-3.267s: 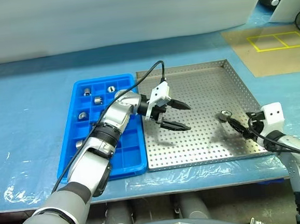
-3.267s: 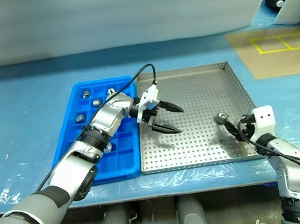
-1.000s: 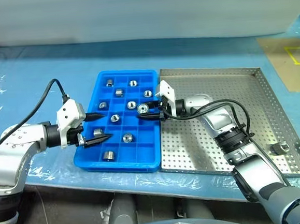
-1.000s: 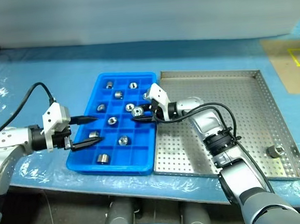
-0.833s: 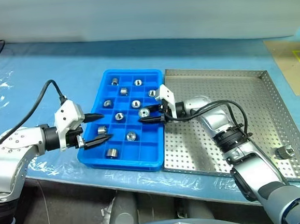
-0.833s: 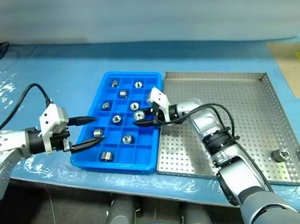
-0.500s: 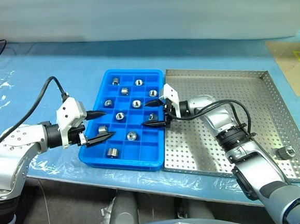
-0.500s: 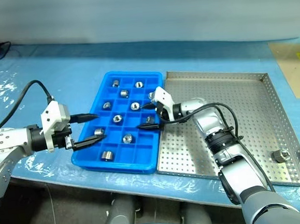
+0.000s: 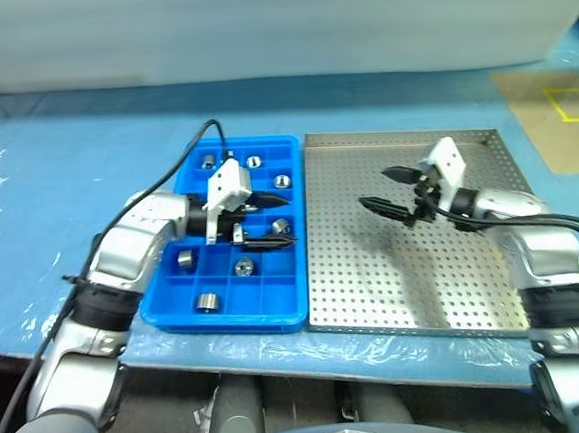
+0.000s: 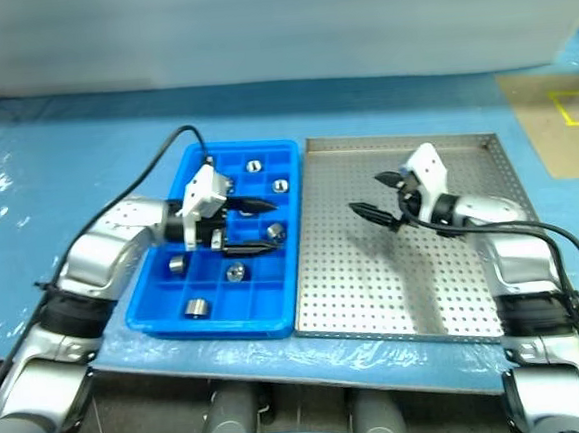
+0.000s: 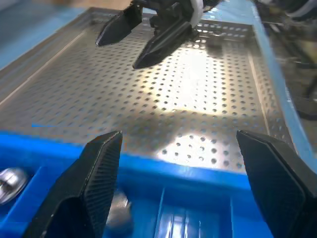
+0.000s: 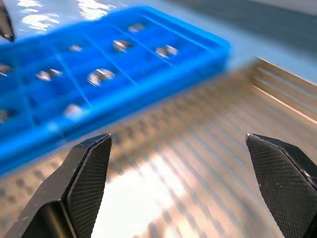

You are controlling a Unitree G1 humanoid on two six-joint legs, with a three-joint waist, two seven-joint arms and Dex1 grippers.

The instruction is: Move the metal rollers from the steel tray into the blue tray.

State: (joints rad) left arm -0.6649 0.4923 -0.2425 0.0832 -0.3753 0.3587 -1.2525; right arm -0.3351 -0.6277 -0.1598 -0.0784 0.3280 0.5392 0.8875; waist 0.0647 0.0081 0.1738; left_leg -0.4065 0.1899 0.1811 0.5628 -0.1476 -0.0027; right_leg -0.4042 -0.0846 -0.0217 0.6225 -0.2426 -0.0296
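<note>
The blue tray (image 9: 239,311) lies on the bench (image 9: 57,195) with metal rollers (image 9: 207,302) sitting singly in its square compartments. The left tool (image 9: 273,221) hangs over the tray's right half, fingers spread apart, gripping nothing. Just beside it lies the steel tray (image 9: 415,287), its perforated floor bare where visible. The right tool (image 9: 383,189) hovers above it, released and empty.

Steel tray (image 9: 414,267) floor bare and open under my right gripper (image 9: 393,192), low rim the only edge to clear. At 9 o'clock from it my left gripper (image 9: 268,220) hangs over the blue tray (image 9: 247,315), blocking its middle cells; metal rollers (image 9: 208,301) fill several others.
</note>
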